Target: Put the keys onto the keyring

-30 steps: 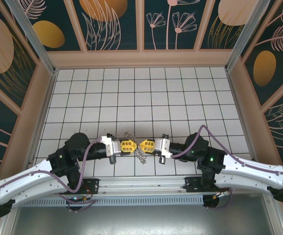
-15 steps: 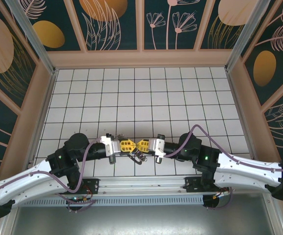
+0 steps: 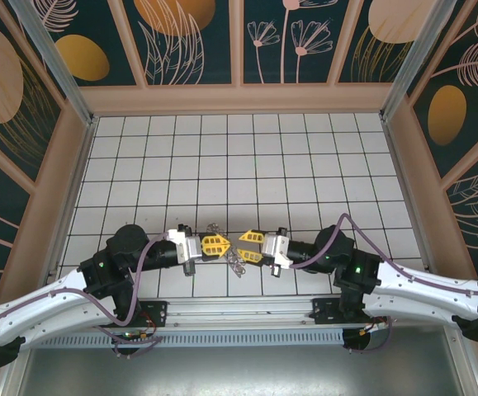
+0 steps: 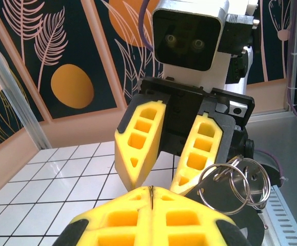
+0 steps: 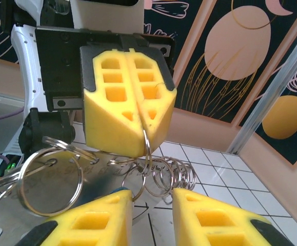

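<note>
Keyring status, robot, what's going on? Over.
Left gripper shut on the keyring, which hangs from it. Right gripper open, facing it. Nothing in the way.

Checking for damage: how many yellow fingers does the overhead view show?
4: two shut on a ring on the left gripper, two apart on the right gripper, tips facing. None seem hidden.

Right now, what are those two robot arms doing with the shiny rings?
The left arm's fingers are pinched shut on one loop of a bunch of metal rings, so the rest dangles well above the white tiled table. The right arm's fingers sit right opposite, a little apart and gripping nothing.
</note>
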Robot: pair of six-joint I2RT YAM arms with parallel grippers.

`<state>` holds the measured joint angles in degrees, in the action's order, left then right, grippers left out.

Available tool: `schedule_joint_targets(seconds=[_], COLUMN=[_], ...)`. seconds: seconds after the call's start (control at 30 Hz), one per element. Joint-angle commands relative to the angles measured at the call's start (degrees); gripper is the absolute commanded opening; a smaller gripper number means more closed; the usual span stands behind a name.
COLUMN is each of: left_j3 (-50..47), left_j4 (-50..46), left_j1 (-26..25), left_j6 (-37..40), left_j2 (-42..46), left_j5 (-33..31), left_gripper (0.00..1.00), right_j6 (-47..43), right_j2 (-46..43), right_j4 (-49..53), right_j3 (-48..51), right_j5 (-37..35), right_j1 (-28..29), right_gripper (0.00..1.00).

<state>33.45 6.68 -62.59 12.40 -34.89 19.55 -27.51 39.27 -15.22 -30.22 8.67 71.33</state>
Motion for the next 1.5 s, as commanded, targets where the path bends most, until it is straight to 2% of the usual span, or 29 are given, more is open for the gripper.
schedule_joint_targets(seconds=[0.0, 0.57, 0.63, 0.73, 0.9, 0.93, 1.0, 1.07, 1.2, 1.3, 1.47], left_j3=[1.0, 0.8, 0.7, 0.7, 2.2, 2.8, 4.1, 5.6, 8.0, 8.3, 8.4], left_j4=[3.1, 3.0, 3.1, 3.0, -1.3, -3.3, -7.2, -11.2, -16.2, -16.5, -16.1], left_j1=[-0.4, -0.3, -0.3, -0.3, -0.4, -0.4, -0.3, -0.3, -0.3, -0.4, -0.3], left_j6=[0.5, -0.1, -0.1, -0.1, 0.1, 0.2, 0.7, 1.3, 2.4, 3.0, 3.4], left_j2=[-0.2, -1.1, -1.1, -1.0, -2.2, -2.7, -3.9, -5.6, -9.1, -10.0, -11.4], left_j5=[2.3, 3.2, 3.3, 3.2, -0.2, -1.6, -4.2, -6.9, -10.2, -11.4, -11.3], left_gripper=[0.0, 0.0, 0.0, 0.0, 0.0, 0.02, 0.12, 0.14, 0.11, 0.04, 0.0], right_j6=[1.1, 2.2, 2.3, 2.2, 0.7, 0.2, -0.8, -2.1, -3.8, -4.5, -4.9], right_j2=[0.3, 3.9, 4.1, 4.2, 3.6, 3.6, 4.1, 5.0, 6.7, 7.7, 7.9], right_j4=[-3.7, -6.8, -6.8, -6.3, -2.9, -1.3, 2.5, 5.9, 10.3, 12.2, 13.7], right_j3=[0.4, 0.1, 0.1, -0.3, -1.9, -2.6, -4.5, -6.4, -9.1, -10.3, -12.2], right_j5=[-0.1, 2.8, 2.6, 1.9, -3.1, -4.2, -5.9, -7.7, -10.5, -13.4, -15.2], right_j1=[-0.3, -1.5, -1.8, -2.0, -2.0, -2.0, -1.8, -1.2, 0.5, 1.9, 3.8], right_gripper=[0.27, 0.19, 0.14, 0.01, 0.0, 0.0, 0.0, 0.0, 0.0, 0.0, 0.0])
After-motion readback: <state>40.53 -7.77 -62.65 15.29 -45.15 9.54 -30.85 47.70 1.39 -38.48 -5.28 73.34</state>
